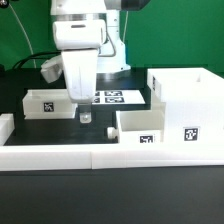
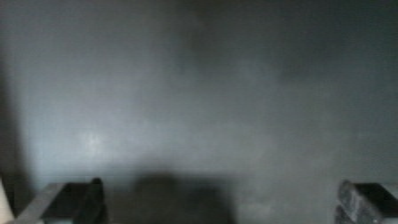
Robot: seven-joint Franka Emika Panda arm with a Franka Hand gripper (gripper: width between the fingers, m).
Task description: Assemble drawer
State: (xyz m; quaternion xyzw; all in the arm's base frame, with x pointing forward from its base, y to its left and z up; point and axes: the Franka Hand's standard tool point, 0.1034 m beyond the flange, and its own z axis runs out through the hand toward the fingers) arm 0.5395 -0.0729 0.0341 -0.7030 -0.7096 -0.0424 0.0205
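Note:
The large white box housing [image 1: 188, 100] stands at the exterior view's right, with a tag on its front. One small open-top tray [image 1: 135, 126] sits just in front of it, toward the left. The other tray [image 1: 45, 103] lies at the left. My gripper [image 1: 84, 116] hangs low over the dark table beside that left tray's right end. In the wrist view my gripper [image 2: 222, 205] is open and empty; its fingers [image 2: 71, 202] stand far apart, with only blurred dark table between them. No tray shows in the wrist view.
The marker board [image 1: 112, 97] lies flat behind my gripper. A long low white border wall [image 1: 100, 152] runs along the table's front, with a short return [image 1: 5, 126] at the left. The arm's base [image 1: 112, 50] stands at the back.

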